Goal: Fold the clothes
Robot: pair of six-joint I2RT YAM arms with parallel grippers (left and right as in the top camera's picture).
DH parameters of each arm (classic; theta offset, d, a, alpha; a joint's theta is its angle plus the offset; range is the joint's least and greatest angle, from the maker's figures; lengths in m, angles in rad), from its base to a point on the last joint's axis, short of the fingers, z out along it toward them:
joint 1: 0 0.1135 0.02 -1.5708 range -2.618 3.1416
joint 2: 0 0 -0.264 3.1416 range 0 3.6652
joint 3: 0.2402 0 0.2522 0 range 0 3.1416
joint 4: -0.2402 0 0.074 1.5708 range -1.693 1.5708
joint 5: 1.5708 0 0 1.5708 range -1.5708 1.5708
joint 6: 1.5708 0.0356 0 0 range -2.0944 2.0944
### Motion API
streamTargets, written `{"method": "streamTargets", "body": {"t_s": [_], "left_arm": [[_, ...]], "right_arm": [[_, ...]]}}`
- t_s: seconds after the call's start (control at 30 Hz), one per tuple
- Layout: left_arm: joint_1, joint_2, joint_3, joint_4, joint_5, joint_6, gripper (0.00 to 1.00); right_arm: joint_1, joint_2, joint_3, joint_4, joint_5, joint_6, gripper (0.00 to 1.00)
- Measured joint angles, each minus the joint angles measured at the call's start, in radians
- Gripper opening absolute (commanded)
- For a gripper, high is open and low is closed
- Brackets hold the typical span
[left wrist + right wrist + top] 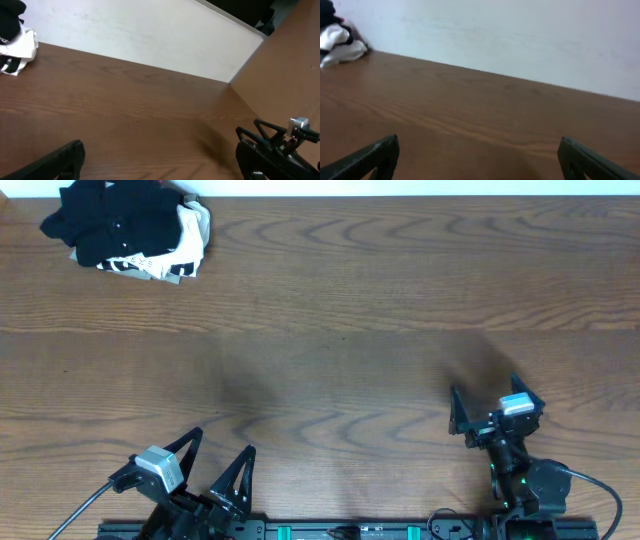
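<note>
A broad brown wood-grain table [340, 300] is seen from above, bounded along its far edge by a plain white wall [150, 35]. The crumpled black soft-fabric shirt [105, 220] is heaped at the far left corner, lying on a white bundle with black lettering [175, 250]. The left gripper [215, 460] and the right gripper [485, 402] are kept near the front edge, well apart from the heap, both with jaws spread wide and nothing held.

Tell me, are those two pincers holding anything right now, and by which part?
Nothing is held. The left pincer and right pincer both stand open over bare table. The black shirt lies heaped in the far left corner, untouched.
</note>
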Motion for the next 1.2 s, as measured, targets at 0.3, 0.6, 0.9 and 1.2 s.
{"method": "streamTargets", "body": {"t_s": [0.3,0.6,0.9,1.2], "left_arm": [[0.000,0.000,0.000,0.000,0.000,0.000,0.98],[0.000,0.000,0.000,0.000,0.000,0.000,0.98],[0.000,0.000,0.000,0.000,0.000,0.000,0.98],[0.000,0.000,0.000,0.000,0.000,0.000,0.98]], "right_arm": [[-0.010,0.000,0.000,-0.001,-0.009,-0.040,0.99],[-0.010,0.000,0.000,-0.001,-0.013,-0.042,0.99],[-0.010,0.000,0.000,0.000,-0.015,-0.042,0.99],[-0.010,0.000,0.000,0.000,-0.015,-0.042,0.99]]}}
